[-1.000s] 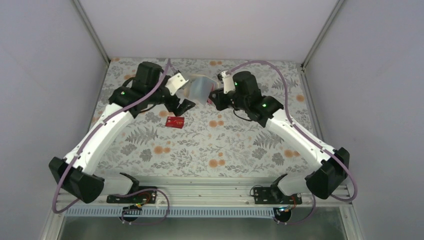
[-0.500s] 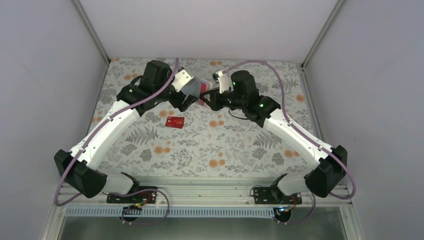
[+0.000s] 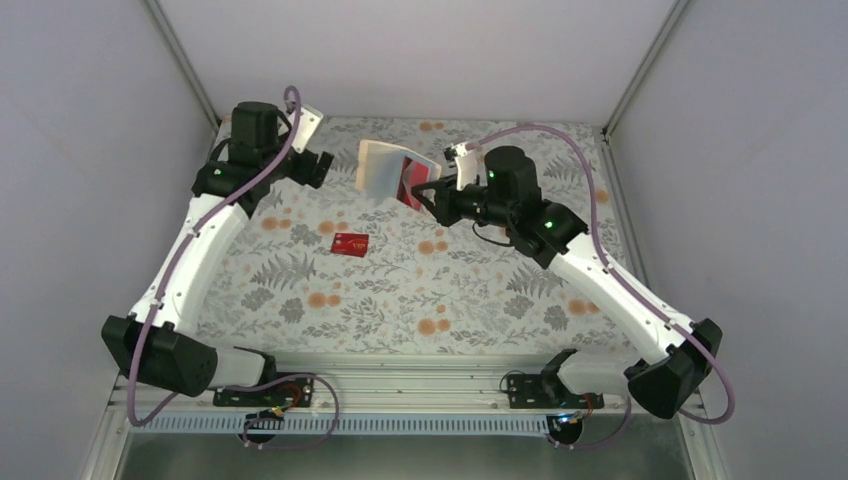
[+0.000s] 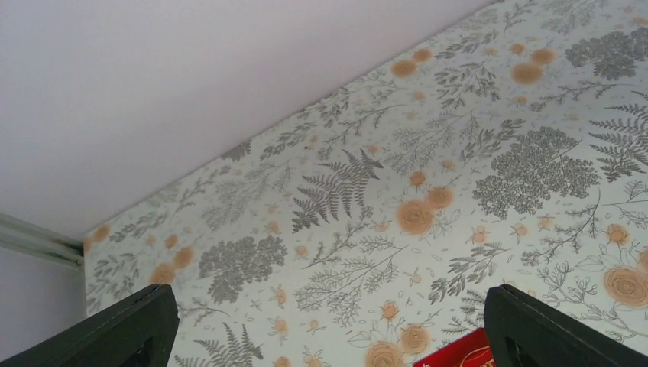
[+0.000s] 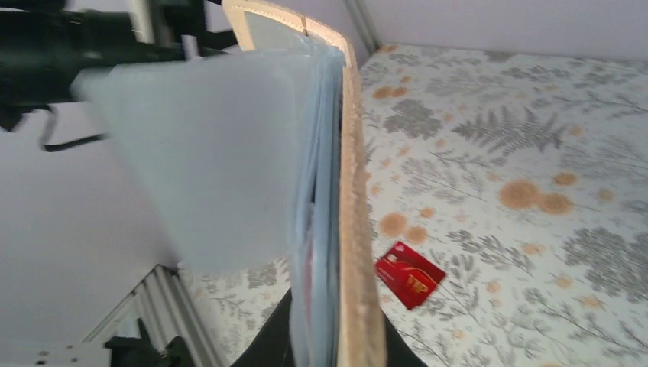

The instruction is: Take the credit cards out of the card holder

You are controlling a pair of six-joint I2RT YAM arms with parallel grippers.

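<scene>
My right gripper is shut on the card holder and holds it above the far middle of the table, part open, with a red card showing inside. In the right wrist view the holder's tan edge stands upright and its pale blue-grey panel fans out to the left. One red credit card lies flat on the table; it also shows in the right wrist view and, as a corner, in the left wrist view. My left gripper is open and empty, left of the holder. No black card shows.
The floral tablecloth covers the table, with grey walls at the back and on both sides. A metal rail runs along the near edge by the arm bases.
My left gripper has let go of the holder's panel and swung away to the far left. My right gripper still holds the holder, which has shifted slightly. The red card on the table has not moved.
</scene>
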